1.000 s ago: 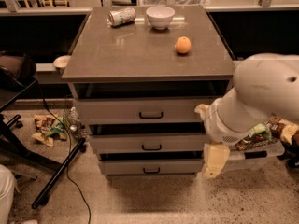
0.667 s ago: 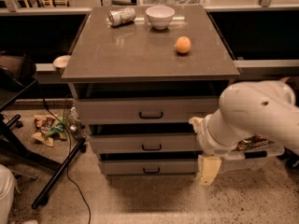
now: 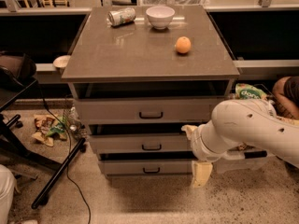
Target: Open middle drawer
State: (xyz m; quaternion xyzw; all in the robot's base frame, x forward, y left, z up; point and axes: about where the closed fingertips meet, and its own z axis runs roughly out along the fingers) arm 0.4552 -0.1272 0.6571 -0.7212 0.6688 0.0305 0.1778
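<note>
The middle drawer [image 3: 140,143] is the second grey front of the three-drawer cabinet, with a small black handle [image 3: 151,147]. It sits about flush with the other fronts. My gripper [image 3: 195,152] is at the end of the white arm [image 3: 247,127], which reaches in from the right. It is at the right end of the middle drawer's front, well right of the handle. One cream finger [image 3: 189,129] points up at the drawer's top edge and the other [image 3: 201,174] hangs down beside the lowest drawer [image 3: 145,166]. The fingers are apart and hold nothing.
The top drawer [image 3: 149,110] has a taller front. On the cabinet top [image 3: 117,55] lie a can [image 3: 122,16], a white bowl [image 3: 160,17] and an orange [image 3: 183,45]. Black stand legs [image 3: 56,171] and snack bags [image 3: 46,127] are on the floor at left. A snack bag [image 3: 250,93] is at right.
The arm has moved left and down, bringing the gripper closer to the right end of the middle and lowest drawer fronts. The drawers have not moved.
</note>
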